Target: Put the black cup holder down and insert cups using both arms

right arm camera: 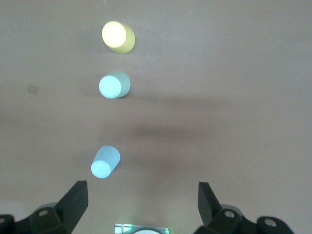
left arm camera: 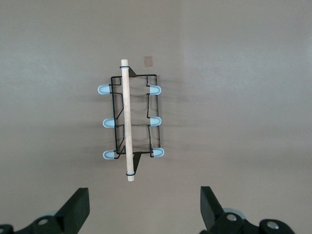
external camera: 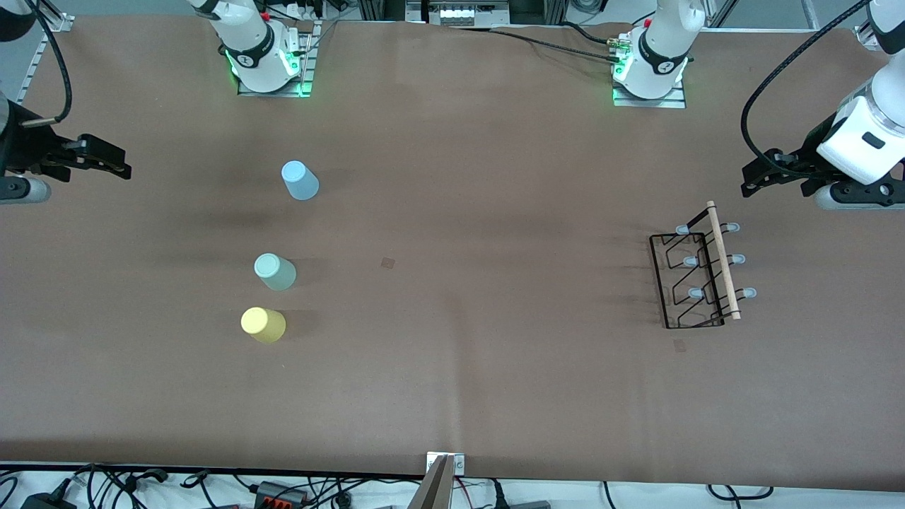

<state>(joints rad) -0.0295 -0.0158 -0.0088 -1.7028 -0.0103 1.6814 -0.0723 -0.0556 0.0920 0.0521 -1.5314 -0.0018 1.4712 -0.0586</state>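
Note:
The black cup holder stands on the brown table toward the left arm's end, its wooden rod handle on top and light-blue-tipped pegs on both sides. It also shows in the left wrist view. Three cups stand toward the right arm's end: light blue, mint green, and yellow nearest the front camera. The right wrist view shows all three: blue, mint, yellow. My left gripper hovers open and empty above the table beside the holder. My right gripper hovers open and empty above the table's end.
The arm bases stand at the table's edge farthest from the front camera. Small tape marks lie mid-table and just in front of the holder. Cables run along the near edge, by a metal bracket.

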